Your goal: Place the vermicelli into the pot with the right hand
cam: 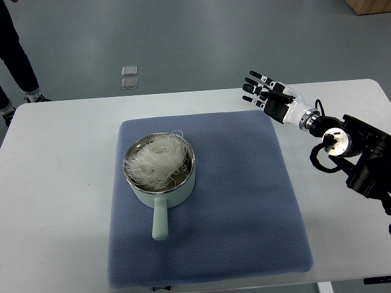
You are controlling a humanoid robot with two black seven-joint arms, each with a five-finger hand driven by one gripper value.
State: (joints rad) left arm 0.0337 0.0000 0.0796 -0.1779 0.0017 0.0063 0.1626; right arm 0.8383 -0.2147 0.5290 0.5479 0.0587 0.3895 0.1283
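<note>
Vermicelli point(157, 161) sits as a loose white tangle inside the pale green pot point(164, 190), heaped about level with the rim, with a strand or two curling over the far edge. The pot stands on the left half of a blue-grey mat point(244, 201), its handle point(160, 221) pointing toward the robot's side of the white table point(55, 183).

From where I stand, the job looks done: the noodles are in, and the right hand point(269, 96) is empty. It hangs over the far right corner of the mat, fingers spread apart and pointing away to the upper left, nothing between them. The noodles lie well off to the hand's left and nearer the robot, so the hand and pot are well apart with bare mat between them. I see no left arm at all, so the right is the only one near the work.

There is plenty of open room: the whole right side of the mat is bare, and the table beyond its edges too. If the arm only needs to draw back, I'd guess nothing stands in its way. I can see from here that no stray strands lie on the mat itself.

A person's legs point(15, 55) show at the far left corner of the table, clear of the arm.
</note>
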